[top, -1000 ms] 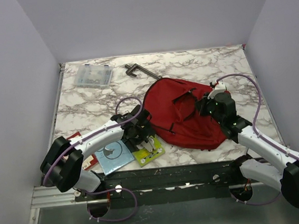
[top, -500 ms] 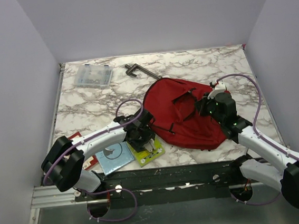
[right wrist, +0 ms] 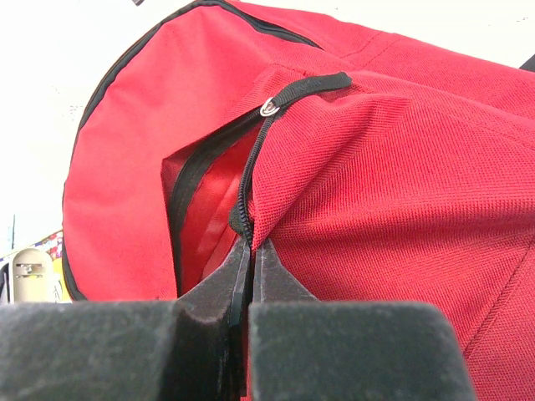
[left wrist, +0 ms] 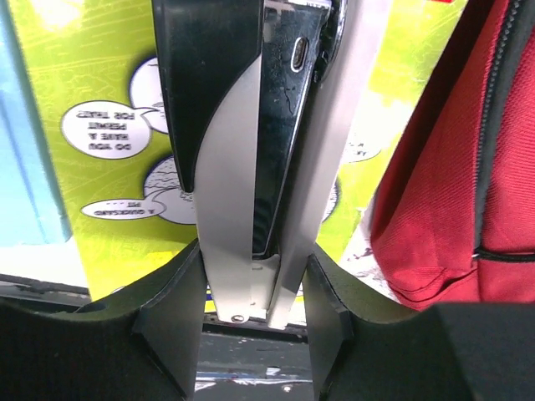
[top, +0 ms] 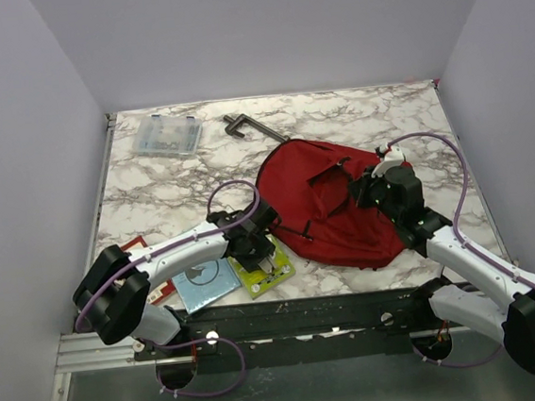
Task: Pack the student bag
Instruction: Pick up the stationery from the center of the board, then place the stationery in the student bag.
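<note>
On marble (top: 153,188), right end effector (right wrist: 252,255) pinches student bag (top: 322,222).

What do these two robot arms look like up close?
Both the left arm and right arm have white link shells with chunky black joints and black bases. A thin purple cable loops along each. The left gripper has black fingers; the right gripper looks matte black.

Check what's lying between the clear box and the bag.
A dark metal clamp lies between the clear box and the bag, touching the bag. The top view shows it.
</note>
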Controlling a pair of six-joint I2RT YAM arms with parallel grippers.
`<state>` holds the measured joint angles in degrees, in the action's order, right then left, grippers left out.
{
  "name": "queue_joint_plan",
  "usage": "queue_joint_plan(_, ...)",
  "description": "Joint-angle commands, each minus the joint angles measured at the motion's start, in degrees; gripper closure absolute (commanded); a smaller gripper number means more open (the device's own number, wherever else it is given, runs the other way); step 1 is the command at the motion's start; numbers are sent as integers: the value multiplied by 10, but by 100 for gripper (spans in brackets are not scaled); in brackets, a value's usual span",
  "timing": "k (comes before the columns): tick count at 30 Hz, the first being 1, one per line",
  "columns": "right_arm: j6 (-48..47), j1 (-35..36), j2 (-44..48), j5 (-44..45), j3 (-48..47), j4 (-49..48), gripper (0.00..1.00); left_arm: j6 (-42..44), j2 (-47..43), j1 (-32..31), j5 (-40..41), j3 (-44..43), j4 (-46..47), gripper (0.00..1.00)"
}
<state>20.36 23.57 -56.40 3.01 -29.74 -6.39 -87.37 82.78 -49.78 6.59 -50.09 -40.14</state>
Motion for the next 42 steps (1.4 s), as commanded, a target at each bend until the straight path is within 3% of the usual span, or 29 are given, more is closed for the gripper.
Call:
queue_joint_plan(1,6,1,10,-15,3,-38,99,33,-32,-13,73,1,-60,71)
queue_joint_plan(7,5,1,9,-11,4,-40,99,119,-74,-21,138,-26,-95,87)
queue_joint_plan(12,4,1,7,-13,-1,-33,99,289,-98,-25,179,-64,-75,100)
queue_joint_plan(17,2,2,2,-19,0,-43,99,452,-114,-25,187,-80,-9,100)
queue_joint_plan(25,1,2,-1,-19,1,-45,99,473,-111,-27,192,-71,-2,100)
queue_joint_plan(31,1,1,-4,-23,0,-44,99,503,-170,-30,204,-39,33,100)
queue_joint_plan(36,0,2,-3,-26,0,-47,99,574,-227,-32,179,-28,109,100)
queue_joint_plan(42,-1,2,3,-27,4,-53,99,747,-220,-32,95,-37,248,100)
